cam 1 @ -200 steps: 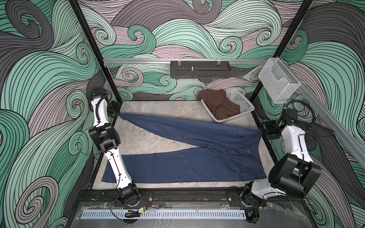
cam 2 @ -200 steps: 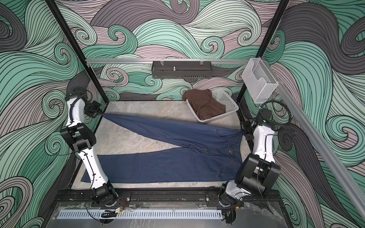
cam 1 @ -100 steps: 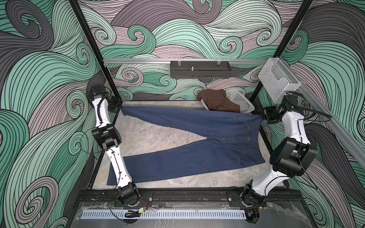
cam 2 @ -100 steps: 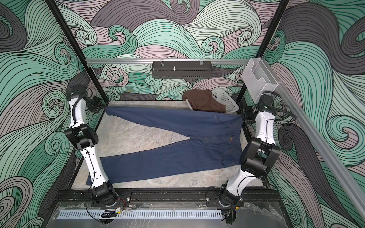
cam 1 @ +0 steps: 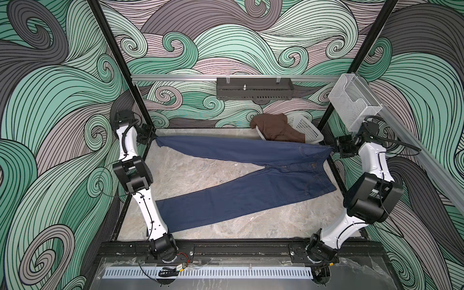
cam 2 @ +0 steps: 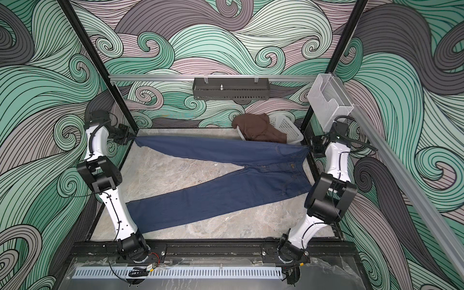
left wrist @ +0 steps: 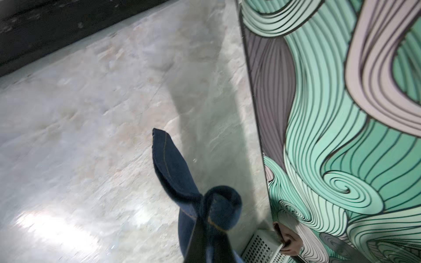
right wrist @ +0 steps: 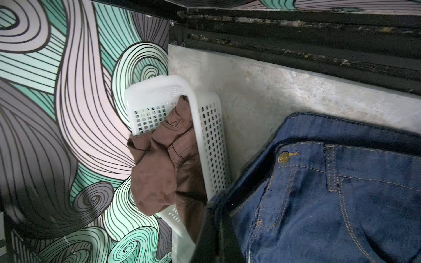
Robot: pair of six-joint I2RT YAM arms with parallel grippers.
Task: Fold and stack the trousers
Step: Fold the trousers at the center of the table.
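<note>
Two grippers are at work, and both are clamped tight on the one pair of trousers (cam 1: 251, 193) (cam 2: 226, 198). In both top views the left gripper (cam 1: 153, 135) (cam 2: 130, 137) sits at about 10 o'clock on the table (cam 1: 190, 173), its jaws closed on the hem of the far leg. The right gripper (cam 1: 335, 148) (cam 2: 309, 148) sits at about 2 o'clock, pinching the far corner of the waistband. The denim draws to a point at each grip.

The trousers have two legs spread in a V. The far leg runs stretched from 10 o'clock across to 2 o'clock. The near leg lies flat on the table and slants down to about 7 o'clock, where its hem passes behind the left arm. The waist lies at 3 o'clock.

In the left wrist view the hem (left wrist: 173, 168) hangs bunched and folded over above the table. The right wrist view shows the waistband (right wrist: 330, 205) with one brass button (right wrist: 284, 157) and one belt loop (right wrist: 331, 168).

One white basket (cam 1: 306, 128) (cam 2: 286, 125) (right wrist: 211, 136) stands at 1 o'clock, tilted against the back wall, with one brown garment (cam 1: 276, 128) (cam 2: 258, 128) (right wrist: 157, 168) spilling over its rim. The stretched leg passes just in front of it. One dark tray (cam 1: 253, 88) hangs on the rear rail at 12 o'clock, and one clear bin (cam 1: 351, 100) hangs at 2 o'clock above the right gripper.
</note>
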